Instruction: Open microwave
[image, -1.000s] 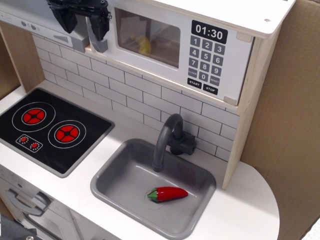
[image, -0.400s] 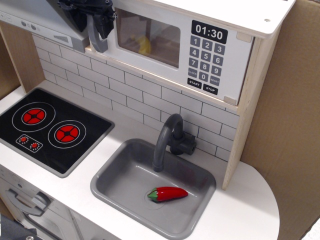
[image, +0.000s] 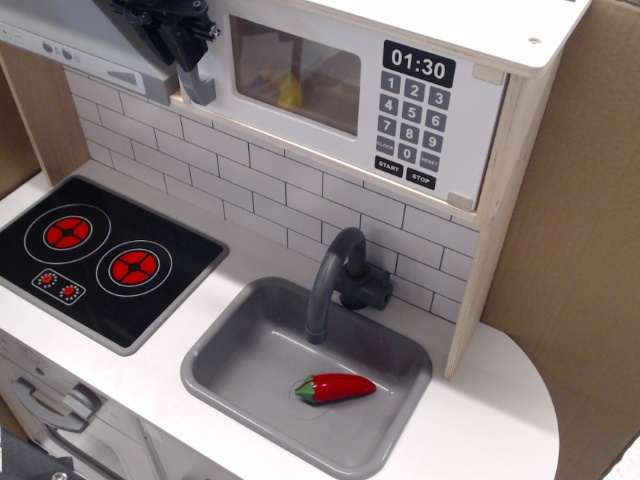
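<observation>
The white toy microwave (image: 340, 85) sits under the top shelf, with a clear window, a black keypad and a clock reading 01:30. Its door is shut. The grey vertical handle (image: 198, 90) is at the door's left edge, and only its lower end shows. My black gripper (image: 172, 38) is at the top left, over the upper part of the handle. Its fingers are drawn close together there. A yellow object (image: 289, 92) shows through the window.
The grey slanted extractor hood (image: 70, 25) is left of the gripper. A black hob (image: 100, 260) is at lower left. A grey sink (image: 250, 365) with a tap (image: 335, 280) holds a red pepper (image: 335, 388). A cardboard wall (image: 580, 250) stands on the right.
The gripper has barely moved, and its fingers have narrowed around the handle's top. The microwave door has not moved.
</observation>
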